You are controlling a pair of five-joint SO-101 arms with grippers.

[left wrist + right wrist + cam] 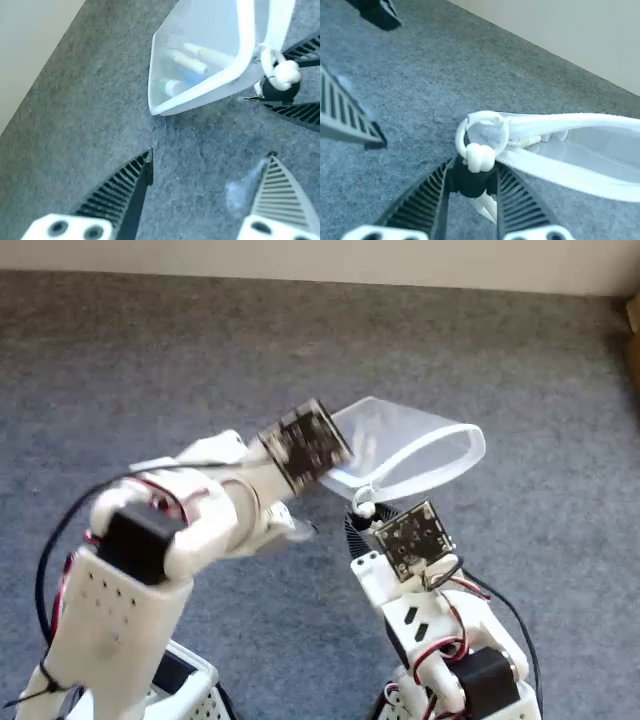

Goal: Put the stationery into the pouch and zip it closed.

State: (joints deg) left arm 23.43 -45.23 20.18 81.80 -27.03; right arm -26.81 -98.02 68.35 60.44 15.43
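Observation:
A translucent white pouch (405,445) lies on the grey carpet, its mouth held open as a loop of white zipper band (440,455). Inside it lie several pens and markers (187,62), one with a green end (167,85). My right gripper (472,172) is shut on the pouch's zipper pull (479,156), a white knotted cord on a black tab, at the pouch's near corner (362,508). My left gripper (210,157) hangs open over bare carpet just short of the pouch's closed end, with nothing between its fingers.
Grey carpet (150,360) spreads on all sides, with a pale wall (30,30) along the far edge. The left arm (180,520) stretches across the near left, and the right arm's base (460,660) stands at the near right.

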